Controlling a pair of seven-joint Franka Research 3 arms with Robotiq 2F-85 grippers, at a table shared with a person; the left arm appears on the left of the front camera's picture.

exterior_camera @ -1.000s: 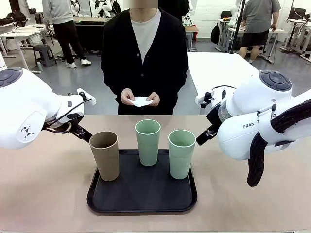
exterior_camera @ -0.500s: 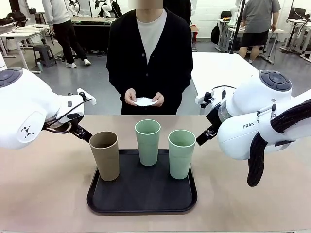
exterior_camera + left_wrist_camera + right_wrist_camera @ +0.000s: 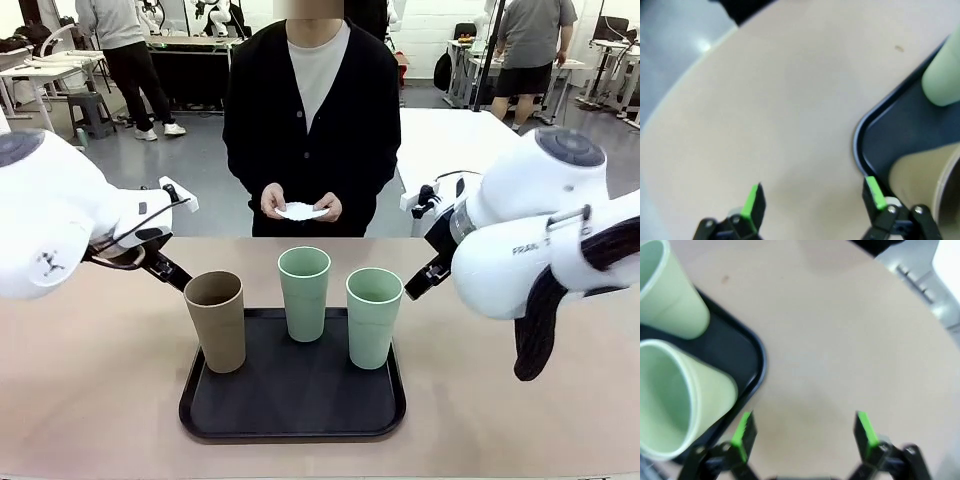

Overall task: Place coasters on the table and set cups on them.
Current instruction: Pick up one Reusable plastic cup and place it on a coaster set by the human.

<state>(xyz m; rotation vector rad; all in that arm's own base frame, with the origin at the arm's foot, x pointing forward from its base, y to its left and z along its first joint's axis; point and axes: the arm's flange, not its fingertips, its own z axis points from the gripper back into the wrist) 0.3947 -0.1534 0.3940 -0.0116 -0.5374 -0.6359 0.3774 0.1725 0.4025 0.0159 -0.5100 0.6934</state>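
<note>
Three cups stand upright on a black tray on the beige table: a tan cup at the left, a mint-green cup in the middle and another green cup at the right. Across the table, a person holds white coasters in both hands at waist height. My left gripper is open over bare table beside the tray's corner, with the tan cup just to its side. Near the tray's edge, my right gripper is open and empty, next to the two green cups.
The left arm and right arm flank the tray, each hovering above the table. A white table stands behind the person at the right. Bare beige tabletop lies on both sides of the tray and beyond it.
The person has shifted slightly to the right, still holding the coasters. Both arms have drifted a little upward and outward. The cups have not moved.
</note>
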